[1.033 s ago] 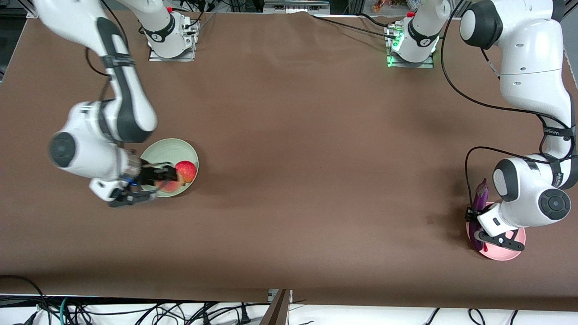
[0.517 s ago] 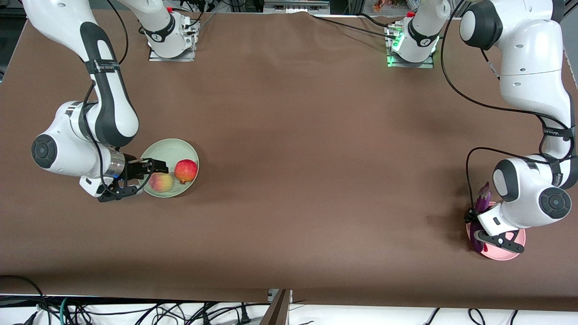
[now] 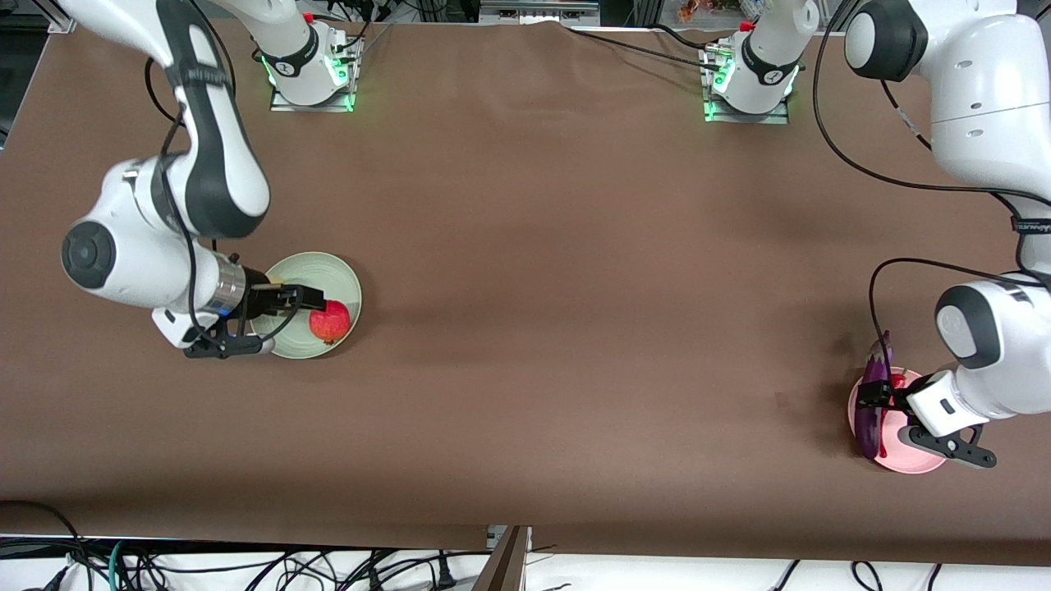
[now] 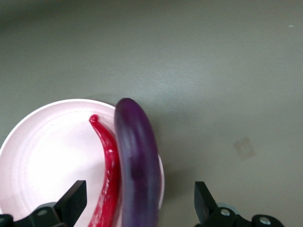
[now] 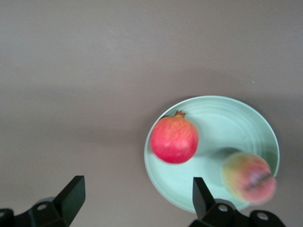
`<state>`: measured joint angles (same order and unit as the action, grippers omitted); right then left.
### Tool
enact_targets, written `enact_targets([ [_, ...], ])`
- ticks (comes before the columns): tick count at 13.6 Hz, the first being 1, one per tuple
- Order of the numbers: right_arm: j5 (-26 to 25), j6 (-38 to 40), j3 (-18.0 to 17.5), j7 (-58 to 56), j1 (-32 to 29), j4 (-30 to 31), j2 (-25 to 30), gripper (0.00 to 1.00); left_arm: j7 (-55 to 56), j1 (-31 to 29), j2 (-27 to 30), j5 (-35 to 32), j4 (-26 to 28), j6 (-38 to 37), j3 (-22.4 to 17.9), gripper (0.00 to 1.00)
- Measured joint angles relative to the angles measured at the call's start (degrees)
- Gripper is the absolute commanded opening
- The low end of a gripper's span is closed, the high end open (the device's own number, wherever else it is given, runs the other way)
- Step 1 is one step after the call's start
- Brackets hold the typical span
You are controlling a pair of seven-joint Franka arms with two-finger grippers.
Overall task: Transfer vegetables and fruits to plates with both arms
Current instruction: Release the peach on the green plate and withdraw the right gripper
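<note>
The purple eggplant (image 3: pixel 870 402) (image 4: pixel 137 156) lies along the edge of the pale pink plate (image 3: pixel 913 456) (image 4: pixel 47 151), partly over its rim. The red chili pepper (image 4: pixel 110 161) lies beside it on the plate. My left gripper (image 3: pixel 885 397) (image 4: pixel 137 201) hangs open just above both, touching neither. On the pale green plate (image 3: pixel 316 273) (image 5: pixel 227 123) sit the red pomegranate (image 3: pixel 330 322) (image 5: pixel 174 139) and the peach (image 5: pixel 249 177). My right gripper (image 3: pixel 296 299) (image 5: pixel 136 193) is open and empty over that plate's rim. It hides the peach in the front view.
Brown table cloth (image 3: pixel 558 271) stretches between the two plates. The arm bases (image 3: pixel 743 78) stand along the table edge farthest from the front camera. Cables (image 3: pixel 246 566) lie past the table's near edge.
Both grippers opened. The right one let the peach go onto the green plate and rose. The left one released the eggplant, which now lies on the pink plate, and drew up.
</note>
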<state>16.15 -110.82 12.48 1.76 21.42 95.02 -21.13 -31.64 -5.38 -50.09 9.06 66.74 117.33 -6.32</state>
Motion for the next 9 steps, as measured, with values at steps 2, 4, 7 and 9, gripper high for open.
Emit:
enact_targets([
  [2, -4.3, 5.2, -0.1, 4.2, 1.6, -0.6, 5.7, 1.00, 0.0, 0.1, 0.5, 1.7, -3.0, -6.4, 0.2, 1.00],
  [4, -6.1, 10.7, 0.3, 4.8, 1.7, -0.7, 12.1, 1.00, 0.0, 0.2, 1.0, 3.2, -5.1, -10.0, 0.2, 1.00],
  [7, -6.3, 19.2, 3.5, 1.2, 1.1, -2.1, 18.2, 1.00, 0.0, 0.3, 1.9, 3.3, -6.2, -10.7, 0.3, 1.00],
  [9, -7.8, 23.0, 3.7, -0.3, 0.8, -3.8, 18.6, 1.00, 0.0, 0.4, 2.7, 3.3, -6.2, -10.9, 0.3, 1.00],
])
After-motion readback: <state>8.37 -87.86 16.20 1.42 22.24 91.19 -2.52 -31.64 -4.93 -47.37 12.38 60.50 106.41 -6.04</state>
